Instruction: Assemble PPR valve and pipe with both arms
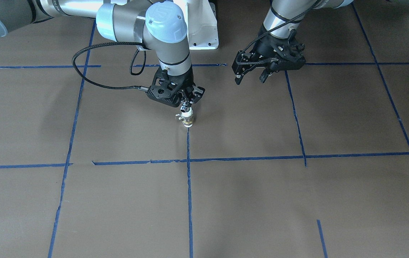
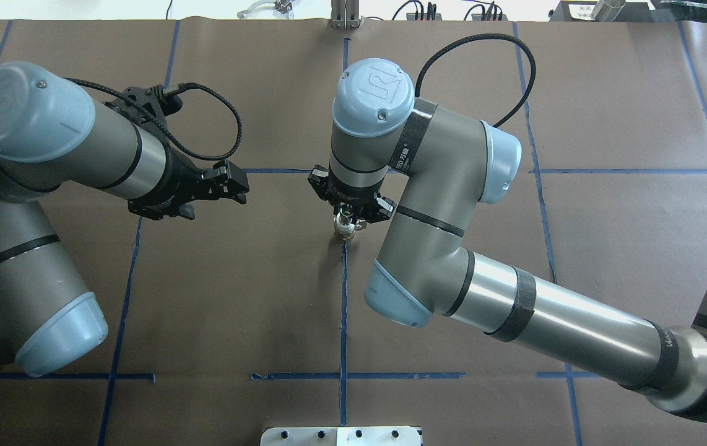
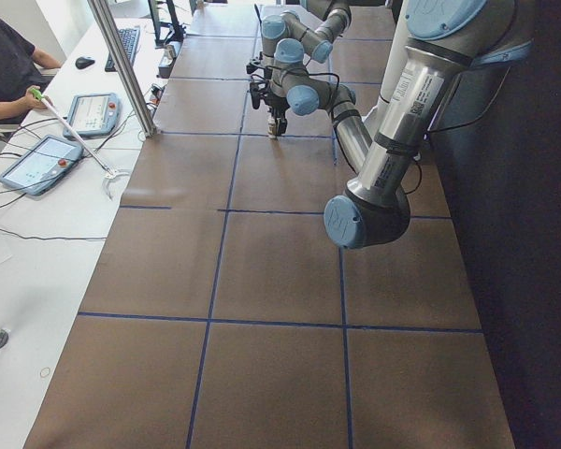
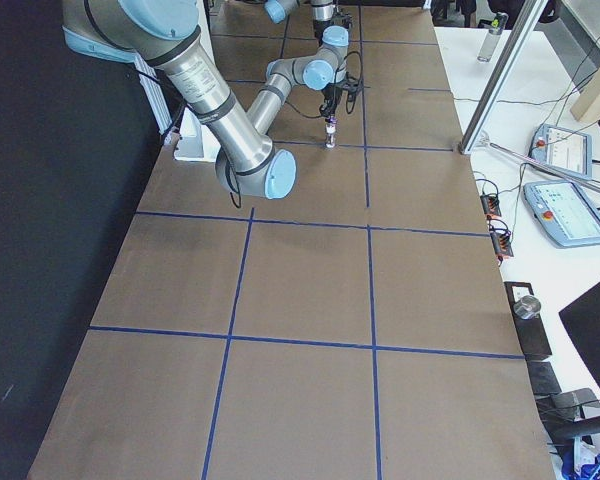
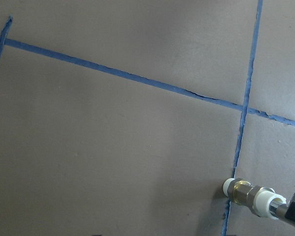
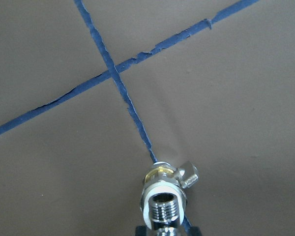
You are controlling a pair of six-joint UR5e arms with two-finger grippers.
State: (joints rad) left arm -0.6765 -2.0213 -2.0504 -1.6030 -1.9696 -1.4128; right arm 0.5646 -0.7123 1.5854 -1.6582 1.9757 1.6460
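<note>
One PPR valve (image 1: 188, 120) below right end effector (image 1: 186, 104), pinching pipe (image 6: 163, 209), left end effector (image 1: 250, 79) spread

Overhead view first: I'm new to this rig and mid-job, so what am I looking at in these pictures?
Two grey robot arms work over a brown table marked with blue tape. Overhead looks from behind the robot; one camera faces it, two watch from the table's ends, one rides each wrist. The right arm has its jaws closed on the chrome pipe, with the PPR valve directly beneath it, upright at the table. The left arm hangs aside, jaws open and empty.
</note>
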